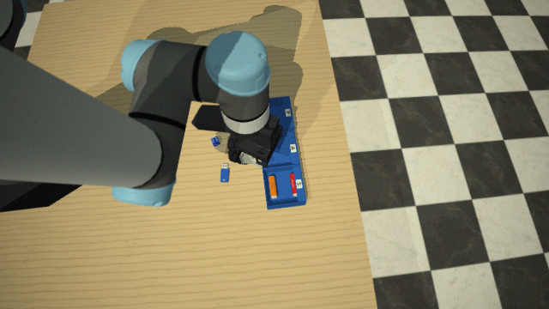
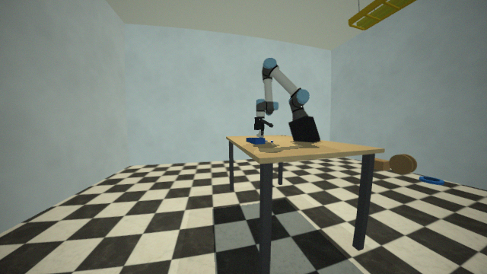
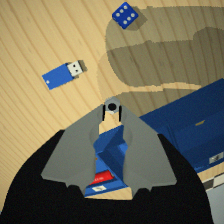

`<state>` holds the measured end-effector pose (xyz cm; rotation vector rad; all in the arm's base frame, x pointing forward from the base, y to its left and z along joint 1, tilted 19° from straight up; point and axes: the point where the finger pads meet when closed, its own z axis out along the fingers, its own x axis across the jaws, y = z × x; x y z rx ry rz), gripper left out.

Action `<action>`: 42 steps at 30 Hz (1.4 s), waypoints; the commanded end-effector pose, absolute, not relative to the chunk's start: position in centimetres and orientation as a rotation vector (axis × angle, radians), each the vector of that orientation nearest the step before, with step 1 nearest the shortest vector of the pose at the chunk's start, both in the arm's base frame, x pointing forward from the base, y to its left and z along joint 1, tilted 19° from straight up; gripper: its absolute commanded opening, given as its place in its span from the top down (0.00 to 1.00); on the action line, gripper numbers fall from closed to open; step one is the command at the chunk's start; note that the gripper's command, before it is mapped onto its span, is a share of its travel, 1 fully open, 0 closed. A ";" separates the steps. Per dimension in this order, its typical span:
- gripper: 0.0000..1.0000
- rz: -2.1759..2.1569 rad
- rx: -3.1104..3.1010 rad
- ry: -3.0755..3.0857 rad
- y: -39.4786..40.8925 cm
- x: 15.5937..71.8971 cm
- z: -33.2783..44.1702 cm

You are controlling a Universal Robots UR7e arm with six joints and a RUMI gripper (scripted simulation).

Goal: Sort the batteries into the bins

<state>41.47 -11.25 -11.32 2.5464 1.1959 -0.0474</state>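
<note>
A row of three joined blue bins (image 1: pixel 283 148) (image 2: pixel 256 140) (image 3: pixel 190 127) lies on the wooden table (image 1: pixel 171 257) (image 2: pixel 316 150). The near bin, marked S (image 1: pixel 298 184), holds an orange battery (image 1: pixel 273 186) and a red battery (image 1: pixel 293 184) (image 3: pixel 103 176). My gripper (image 1: pixel 247 160) (image 2: pixel 260 133) (image 3: pixel 112 106) is low over the table just left of the bins' middle, shut on a small grey nut (image 3: pixel 112 106) at its fingertips. The nut is hidden by the wrist in the top view.
A blue die (image 1: pixel 215 141) (image 3: pixel 125 15) and a blue USB stick (image 1: pixel 225 172) (image 3: pixel 62 75) lie on the table left of the gripper. The table's right edge runs close behind the bins. The arm's elbow hangs over the left of the table.
</note>
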 end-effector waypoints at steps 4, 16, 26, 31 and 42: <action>1.00 -0.046 2.546 1.196 -11.2 41.5 -11.3; 1.00 -0.046 2.546 1.196 -11.2 41.5 -11.3; 1.00 -0.046 2.546 1.196 -10.6 41.3 -9.4; 1.00 -0.046 2.546 1.196 -10.1 41.1 -7.8; 1.00 -0.046 2.546 1.196 -9.4 40.9 -5.6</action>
